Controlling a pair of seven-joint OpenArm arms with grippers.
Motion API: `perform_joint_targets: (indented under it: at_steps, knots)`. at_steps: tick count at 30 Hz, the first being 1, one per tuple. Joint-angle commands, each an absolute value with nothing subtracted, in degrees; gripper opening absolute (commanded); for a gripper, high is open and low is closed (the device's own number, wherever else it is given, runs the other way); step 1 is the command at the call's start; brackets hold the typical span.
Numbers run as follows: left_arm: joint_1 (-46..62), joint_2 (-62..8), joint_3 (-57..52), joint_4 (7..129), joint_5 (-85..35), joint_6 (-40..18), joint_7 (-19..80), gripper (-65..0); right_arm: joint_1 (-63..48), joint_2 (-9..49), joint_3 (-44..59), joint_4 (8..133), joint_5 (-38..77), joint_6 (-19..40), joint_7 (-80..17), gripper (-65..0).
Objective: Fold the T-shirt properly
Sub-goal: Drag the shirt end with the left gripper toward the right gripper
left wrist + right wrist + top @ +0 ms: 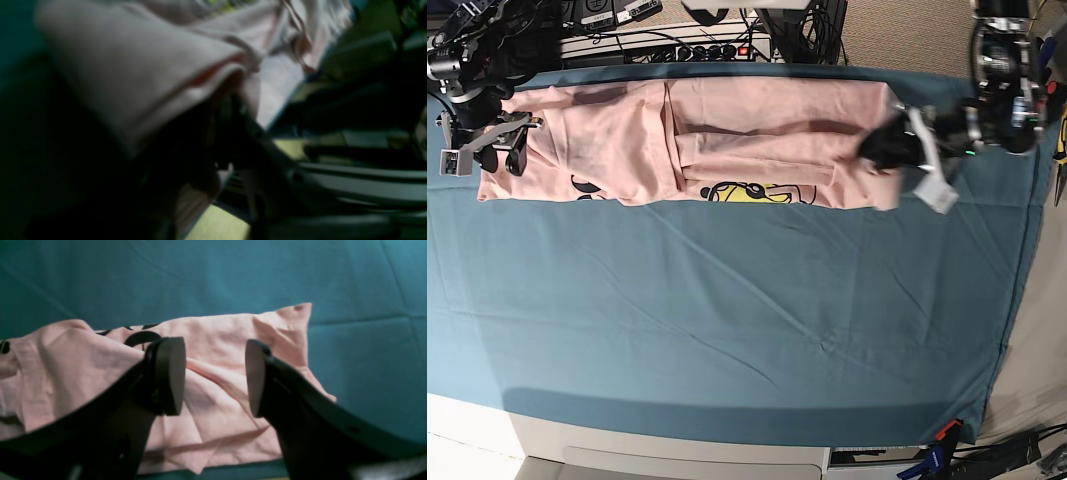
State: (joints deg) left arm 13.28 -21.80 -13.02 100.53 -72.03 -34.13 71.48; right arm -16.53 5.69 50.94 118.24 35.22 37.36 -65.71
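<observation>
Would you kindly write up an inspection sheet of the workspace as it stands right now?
Surface: teal table cloth, lightly creased, covering the table.
Job's things: pink T-shirt spread along the far edge, partly folded, yellow graphic peeking out at its near hem.
Clutter: nothing seen on the cloth.
Grippers: right claw open above the shirt's end, holding nothing; left claw at the other end with fabric draped over it, blurred, grip unclear.
Cables: wiring and a power strip behind the table.
Surroundings: clamps at the near corner.
</observation>
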Motion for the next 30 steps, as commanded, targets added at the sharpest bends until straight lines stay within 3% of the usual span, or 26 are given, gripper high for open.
perform_joint_targets:
  at_steps: [1, 18, 30]
  knots:
    - [12.12, -21.56, -11.64, 101.51, -73.03, -34.59, 70.39, -65.0, -16.34, 6.52, 51.11, 119.2, 35.92, 37.34, -64.01, -35.8]
    - [4.69, -9.47, 10.09, 101.1, -59.51, -33.67, 64.4, -65.0, -16.34, 6.52, 51.09, 119.13, 29.95, 33.56, -61.6, -35.8]
    - [0.34, -4.12, 13.37, 98.21, -54.78, -33.67, 61.45, -65.0, -16.34, 6.52, 51.05, 119.13, 30.06, 33.56, -61.43, -35.9]
